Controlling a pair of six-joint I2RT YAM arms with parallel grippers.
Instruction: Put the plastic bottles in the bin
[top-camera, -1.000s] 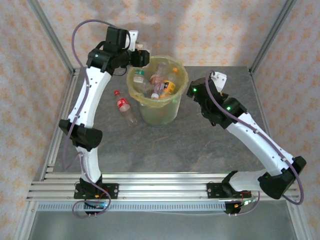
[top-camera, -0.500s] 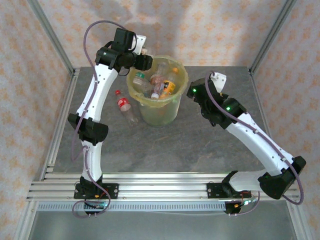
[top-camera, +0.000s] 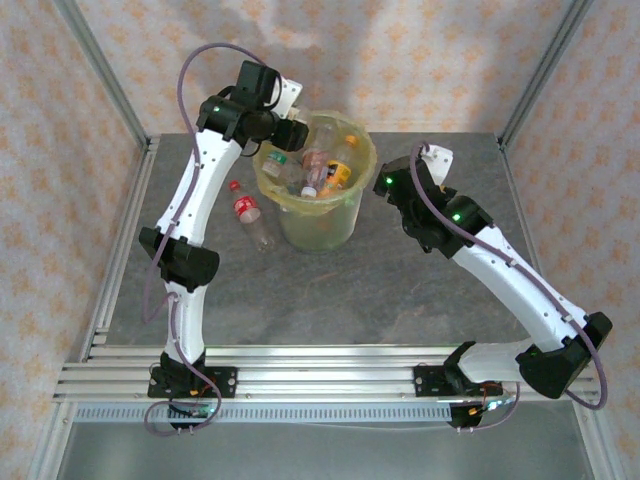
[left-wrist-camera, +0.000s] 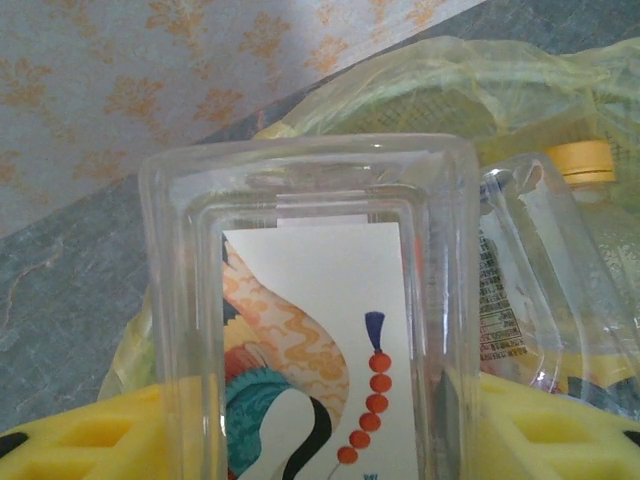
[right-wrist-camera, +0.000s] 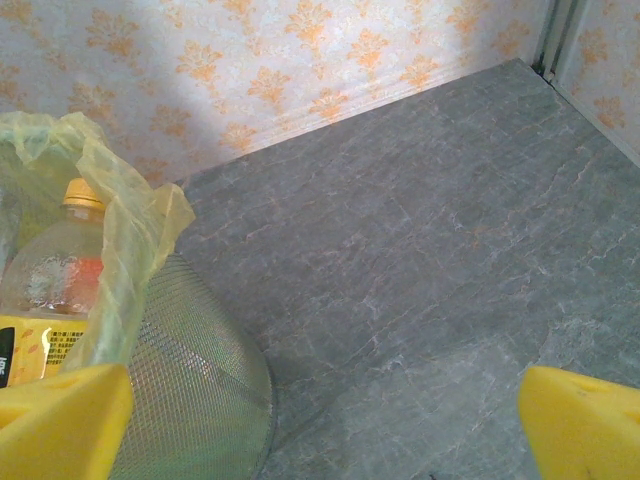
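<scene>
Left pincer (top-camera: 291, 131) has swung bottle (left-wrist-camera: 310, 300) farther over bin (top-camera: 345, 210).

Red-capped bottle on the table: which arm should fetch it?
Left, probably, once the left gripper drops the clear bottle: the red-capped bottle lies on its side of the bin, which blocks the open right gripper.

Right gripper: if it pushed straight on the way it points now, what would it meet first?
Probably the bare table beside the bin: nothing else lies between the open pads of the right gripper. The bin's mesh wall is close on one side; depth is unclear.
</scene>
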